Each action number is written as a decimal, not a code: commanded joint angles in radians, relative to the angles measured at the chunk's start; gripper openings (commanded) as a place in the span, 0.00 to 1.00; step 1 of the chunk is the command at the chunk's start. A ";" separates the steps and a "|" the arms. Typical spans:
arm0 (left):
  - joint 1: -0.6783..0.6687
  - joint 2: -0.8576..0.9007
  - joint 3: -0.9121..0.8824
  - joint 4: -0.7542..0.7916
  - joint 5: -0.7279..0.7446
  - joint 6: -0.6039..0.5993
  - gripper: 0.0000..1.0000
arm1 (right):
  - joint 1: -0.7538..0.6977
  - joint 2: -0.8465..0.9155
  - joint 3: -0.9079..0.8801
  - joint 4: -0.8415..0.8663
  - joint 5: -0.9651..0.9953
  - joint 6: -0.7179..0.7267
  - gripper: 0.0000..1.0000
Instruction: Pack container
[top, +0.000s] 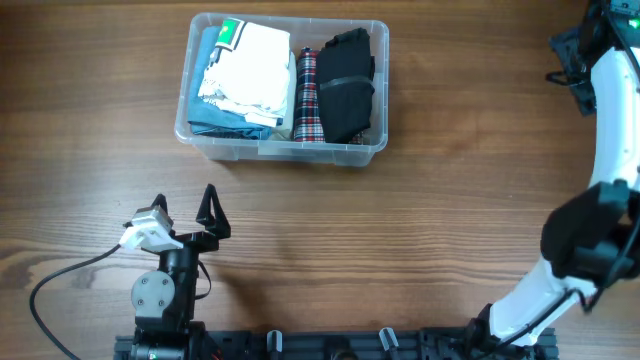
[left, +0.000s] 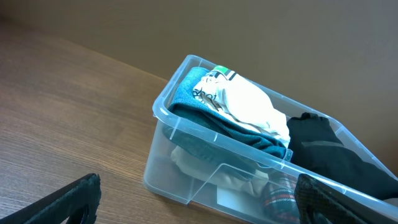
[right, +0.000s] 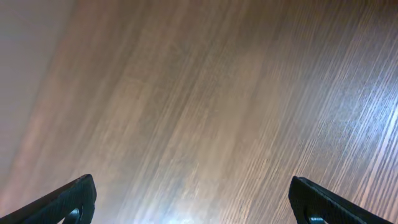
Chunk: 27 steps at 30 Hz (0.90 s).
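The clear plastic container (top: 378, 150) stands at the back middle of the table. It holds a white garment (top: 250, 65) on a blue one (top: 215, 120), a red plaid roll (top: 308, 100) and a black garment (top: 346, 85). My left gripper (top: 183, 212) is open and empty at the front left, well short of the container. In the left wrist view the container (left: 163, 112) lies ahead between the open fingers (left: 199, 202). My right gripper (top: 578, 45) is at the far right back edge; its wrist view shows open, empty fingers (right: 193, 199) over bare wood.
A black cable (top: 60, 280) loops on the table at the front left. The white right arm (top: 610, 120) runs along the right edge. A black rail (top: 330, 345) lies along the front edge.
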 joint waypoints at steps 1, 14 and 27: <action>0.005 -0.011 -0.005 0.003 0.004 -0.005 1.00 | 0.053 -0.238 0.005 0.003 0.002 -0.008 1.00; 0.005 -0.011 -0.005 0.003 0.004 -0.005 1.00 | 0.264 -0.977 -0.338 0.114 0.084 -0.242 1.00; 0.005 -0.011 -0.005 0.003 0.005 -0.005 1.00 | 0.260 -1.581 -1.485 1.172 -0.541 -0.931 1.00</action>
